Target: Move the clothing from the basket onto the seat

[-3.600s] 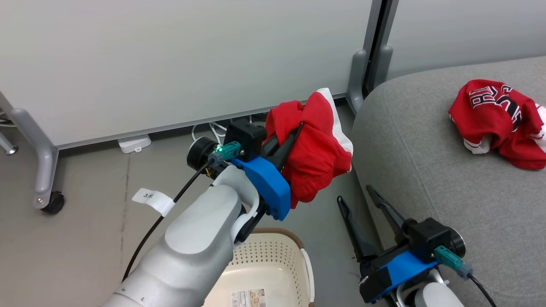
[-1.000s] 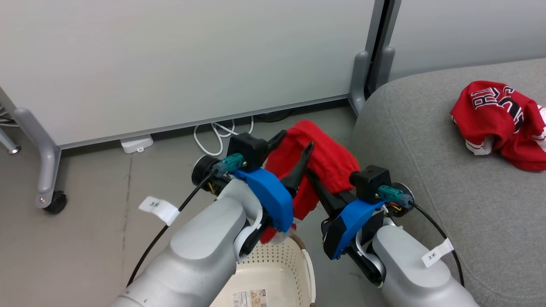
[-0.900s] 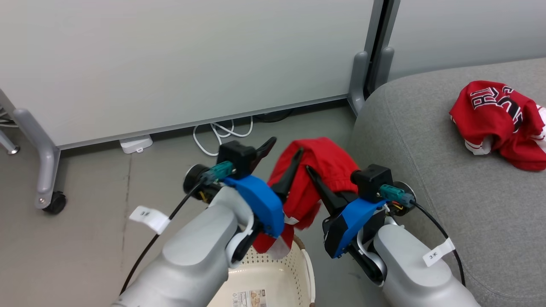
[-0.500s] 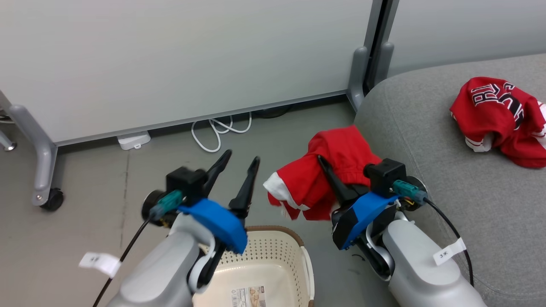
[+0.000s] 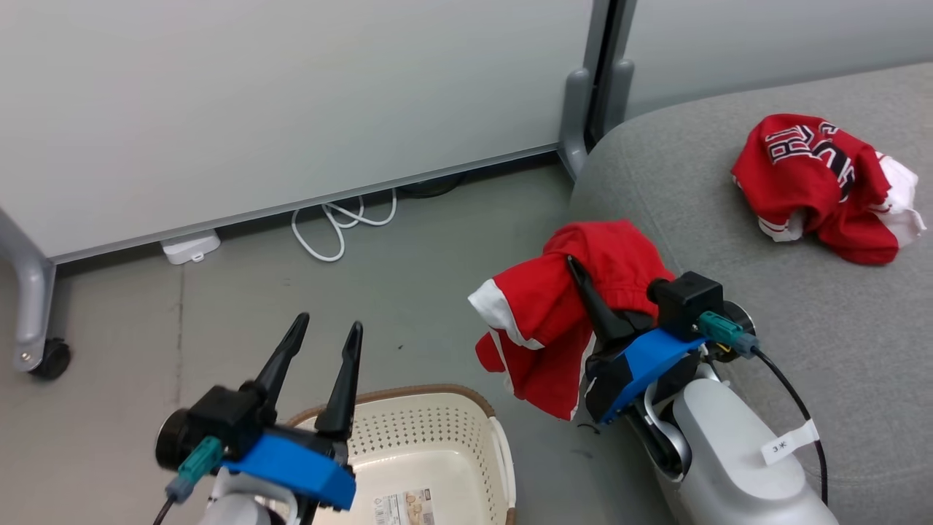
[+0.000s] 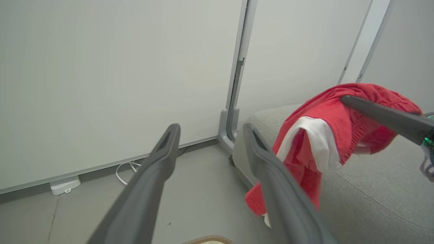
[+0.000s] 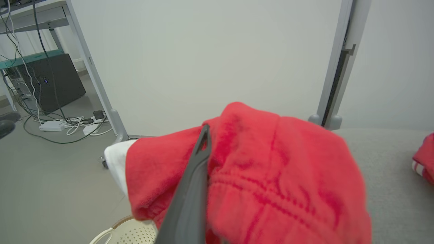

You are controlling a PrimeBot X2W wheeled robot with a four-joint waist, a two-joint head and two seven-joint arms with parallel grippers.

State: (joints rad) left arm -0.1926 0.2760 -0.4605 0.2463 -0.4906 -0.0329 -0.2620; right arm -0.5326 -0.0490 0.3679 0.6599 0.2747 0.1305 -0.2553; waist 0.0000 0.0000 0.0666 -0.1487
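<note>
So, handover done: the red garment [image 5: 539,321], which the left pincer [image 5: 328,322] had carried up clamped in its fingers, is now w/ the right pincer [image 5: 583,271] alone. The left pincer has let go and pulled back low, over the basket [image 5: 408,394]. Its fingers stand moderately apart w/ nothing btw them, plain in the left wrist view too.

Right pincer: one dark finger lies across the top of the fabric and the other is buried under it, so the gap can't be seen. The garment hangs off it and touches nothing else, i.e. prob. clamped tight. It hangs above the floor [image 5: 408,292], just beside the rounded front corner of the seat [image 5: 838,313], not yet over the seat proper. Its white trim droops on the side facing the basket.

The jersey [image 5: 809,182] lies crumpled on the seat, well apart from the right pincer, in the same spot on the seat as before. The head camera has swung a bit, so the whole scene sits further left; that's no move of the things.

Meaning for the task: item 1 is delivered; item 2 is out of the basket and on the side nearer the seat. What shows of the basket's inside has just a label [image 5: 408,507], no fabric. Left to do, as I judge: swing the right pincer over the seat, lower, open. Risk: the loose hem snagging the seat edge en route.
</note>
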